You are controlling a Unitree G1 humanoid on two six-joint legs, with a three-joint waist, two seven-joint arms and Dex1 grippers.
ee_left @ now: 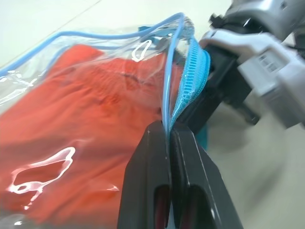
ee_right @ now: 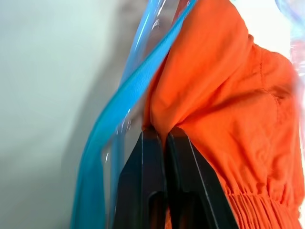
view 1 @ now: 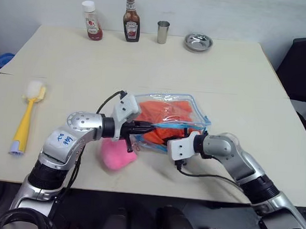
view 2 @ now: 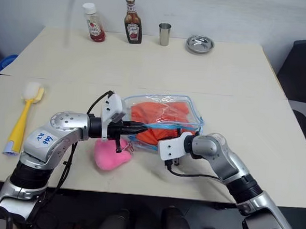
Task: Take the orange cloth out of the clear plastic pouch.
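While the left gripper [ee_left: 169, 136] clamps the pouch [view 1: 197, 109] rim, the right gripper [ee_right: 164, 136] pinches the cloth's [ee_right: 228, 95] soft, limp fold.

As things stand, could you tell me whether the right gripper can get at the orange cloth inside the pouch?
Probably yes: the right gripper is already shut on the orange cloth at the mouth of the clear plastic pouch, whose blue edge the left gripper pinches.

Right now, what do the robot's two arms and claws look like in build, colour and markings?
Both arms are silver-grey metal with rounded joints and black bands. A white block sits at each wrist. The left claw and the right claw each have two black fingers. A black cable loops over the left wrist, and another trails under the right forearm. A white sticker with blue handwriting marks the left arm.
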